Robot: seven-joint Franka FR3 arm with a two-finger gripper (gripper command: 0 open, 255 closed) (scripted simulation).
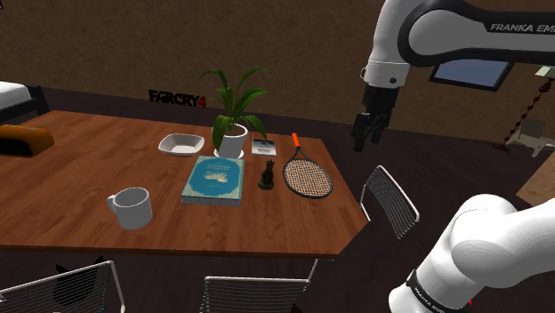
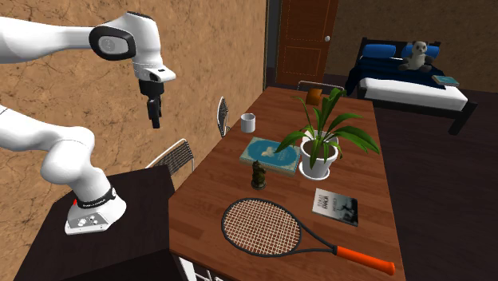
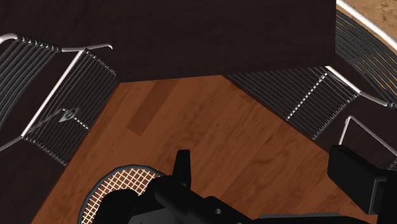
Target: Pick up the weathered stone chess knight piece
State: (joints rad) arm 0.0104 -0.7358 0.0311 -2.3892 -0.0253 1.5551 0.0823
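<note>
The small dark chess knight (image 1: 266,178) stands upright on the wooden table (image 1: 80,178), between a teal book (image 1: 214,180) and a racket head (image 1: 307,173). In the second exterior view the knight (image 2: 258,173) stands by the book's (image 2: 270,153) near corner. My black gripper (image 1: 367,133) hangs high in the air off the table's end, above a wire chair (image 1: 389,200), far from the knight. In the second exterior view the gripper (image 2: 154,120) points down. In the wrist view its fingers (image 3: 183,164) stand apart with nothing between them, over the table's corner and the racket (image 3: 121,188).
A potted plant (image 1: 233,116), a white bowl (image 1: 180,143), a white mug (image 1: 132,207) and a small booklet (image 1: 263,147) share the table. An orange-handled racket (image 2: 263,226) lies near the stand-side end. Wire chairs (image 2: 179,156) line the table's edge. A bed (image 2: 407,84) stands beyond.
</note>
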